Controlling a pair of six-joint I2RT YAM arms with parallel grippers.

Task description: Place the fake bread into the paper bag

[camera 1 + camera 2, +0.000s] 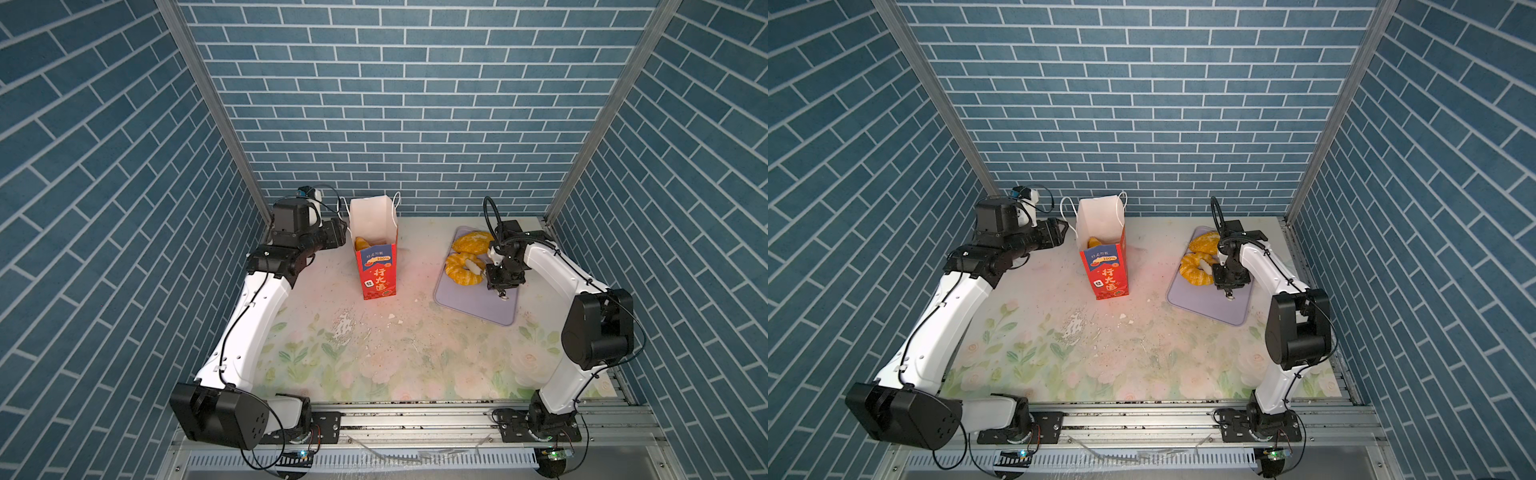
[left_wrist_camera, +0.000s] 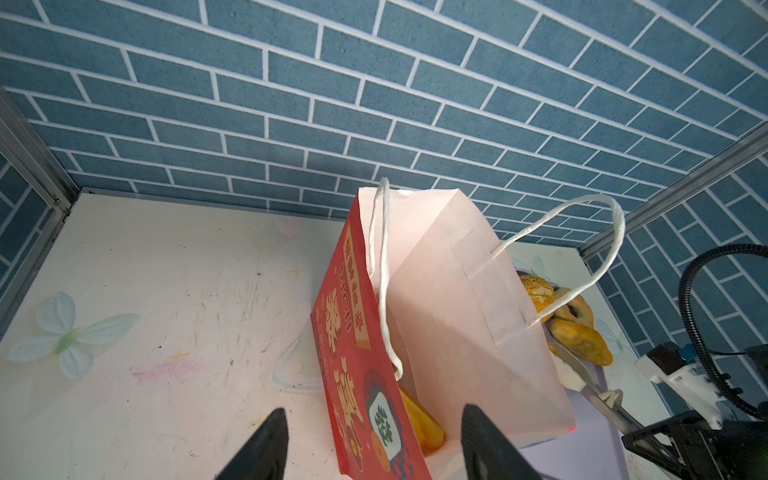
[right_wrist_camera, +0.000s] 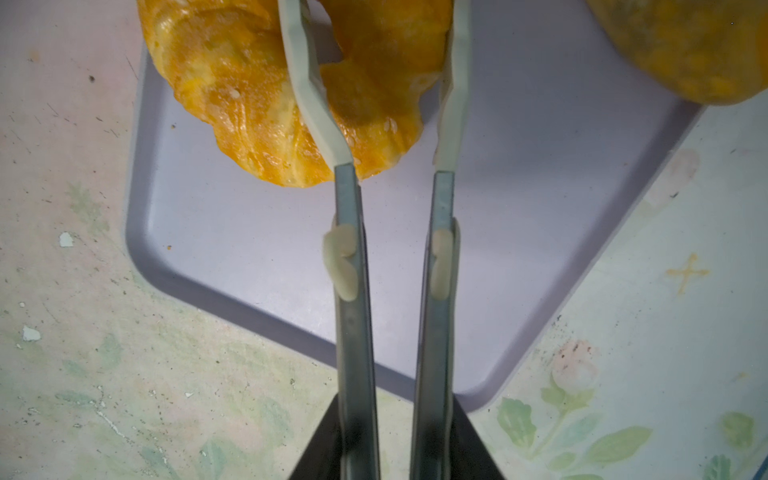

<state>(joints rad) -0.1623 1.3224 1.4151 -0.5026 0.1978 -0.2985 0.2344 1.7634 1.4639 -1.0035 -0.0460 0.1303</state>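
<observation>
The red paper bag (image 1: 376, 266) (image 1: 1106, 270) (image 2: 436, 291) stands upright and open at the back middle, with fake bread (image 1: 361, 242) (image 2: 419, 419) inside. My left gripper (image 1: 343, 232) (image 2: 374, 449) is open, its fingers to the left of the bag without touching it. A golden ring pastry (image 1: 461, 270) (image 3: 249, 95) lies on the lilac tray (image 1: 465, 303) (image 3: 249, 232), with another bread (image 1: 471, 243) (image 3: 685, 50) behind it. My right gripper (image 1: 494, 279) (image 3: 395, 415) is shut on metal tongs (image 3: 353, 291), whose white tips straddle one side of the ring.
The floral tabletop (image 1: 374, 353) carries white crumbs (image 1: 390, 316) in front of the bag. Blue brick walls close in the back and both sides. The bag's white cord handles (image 2: 582, 232) stick up above its rim.
</observation>
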